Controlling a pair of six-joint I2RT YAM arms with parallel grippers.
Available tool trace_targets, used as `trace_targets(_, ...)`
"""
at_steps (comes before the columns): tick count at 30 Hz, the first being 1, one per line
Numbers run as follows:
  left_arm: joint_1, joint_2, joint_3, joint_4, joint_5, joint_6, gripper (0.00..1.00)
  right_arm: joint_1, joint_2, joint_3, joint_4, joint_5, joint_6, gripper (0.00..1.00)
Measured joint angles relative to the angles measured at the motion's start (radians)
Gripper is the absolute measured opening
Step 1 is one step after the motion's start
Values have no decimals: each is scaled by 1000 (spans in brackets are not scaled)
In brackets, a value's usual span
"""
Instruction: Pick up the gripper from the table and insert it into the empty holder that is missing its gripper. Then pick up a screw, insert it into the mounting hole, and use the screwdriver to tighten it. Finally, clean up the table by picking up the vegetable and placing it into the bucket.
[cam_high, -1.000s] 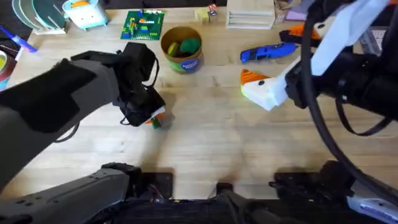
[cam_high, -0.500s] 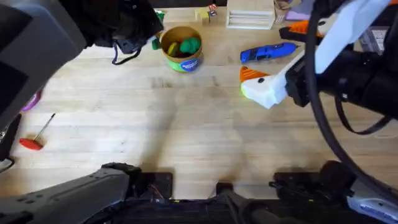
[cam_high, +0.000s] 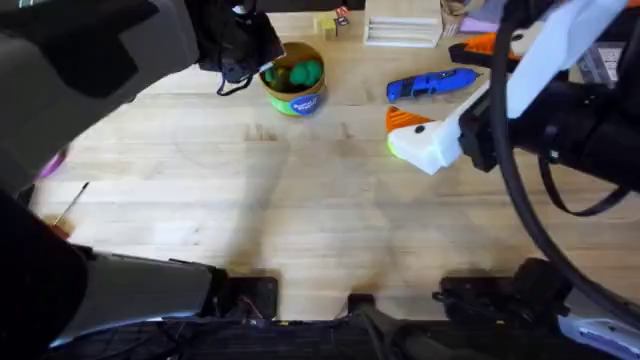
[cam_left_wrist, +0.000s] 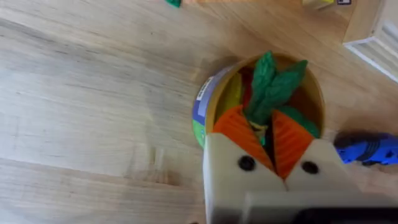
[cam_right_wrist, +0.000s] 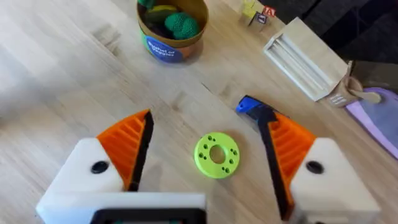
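The vegetable (cam_left_wrist: 273, 84), slim and dark green, stands leafy end up between the orange pads of my left gripper (cam_left_wrist: 264, 127), which is shut on it. It hangs over the mouth of the yellow-tan bucket (cam_left_wrist: 208, 106), where round green and yellow toys lie. From overhead, the left gripper (cam_high: 252, 52) sits at the bucket's (cam_high: 293, 98) left rim under the dark arm. The blue screwdriver (cam_high: 432, 85) lies to the bucket's right. My right gripper (cam_right_wrist: 208, 121) hovers open above the table near the screwdriver (cam_right_wrist: 254, 107); the right gripper (cam_high: 405, 135) holds nothing.
A lime-green round disc (cam_right_wrist: 216, 155) lies on the table under the right gripper. A thin screwdriver with a red handle (cam_high: 68, 208) lies at the far left. A wooden rack (cam_high: 402, 25) and small blocks (cam_high: 332, 20) stand along the back edge.
The left arm lifted the vegetable off the table and carried it back and to the right, from left of the bucket to over its mouth. The right arm has stayed still.
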Motion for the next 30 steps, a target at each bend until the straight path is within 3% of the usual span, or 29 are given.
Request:
trace_targets(2, 0, -2, 0, 2, 2, 7, 85, 0, 0, 0, 0, 0, 0, 992)
trace_targets(6, 0, -2, 0, 3, 7, 7, 705, 0, 0, 0, 0, 0, 0, 992)
trace_targets(8, 0, -2, 0, 3, 13, 9, 955, 0, 0, 0, 0, 0, 0, 994)
trace_targets(12, 0, -7, 2, -10, 54, 56, 995, 0, 0, 0, -1, 0, 0, 992)
trace_targets(15, 0, -37, 20, -84, 105, 121, 994, 0, 0, 0, -8, 0, 0, 992)
trace_targets(19, 0, -135, 85, -283, 171, 282, 994, 0, 0, 0, -9, 0, 0, 992)
trace_targets(25, 0, -356, 151, -534, 208, 538, 994, 0, 0, 0, -35, 0, 0, 993)
trace_targets(30, 0, -510, 153, -603, 215, 653, 994, 0, 0, 0, -55, -1, 0, 992)
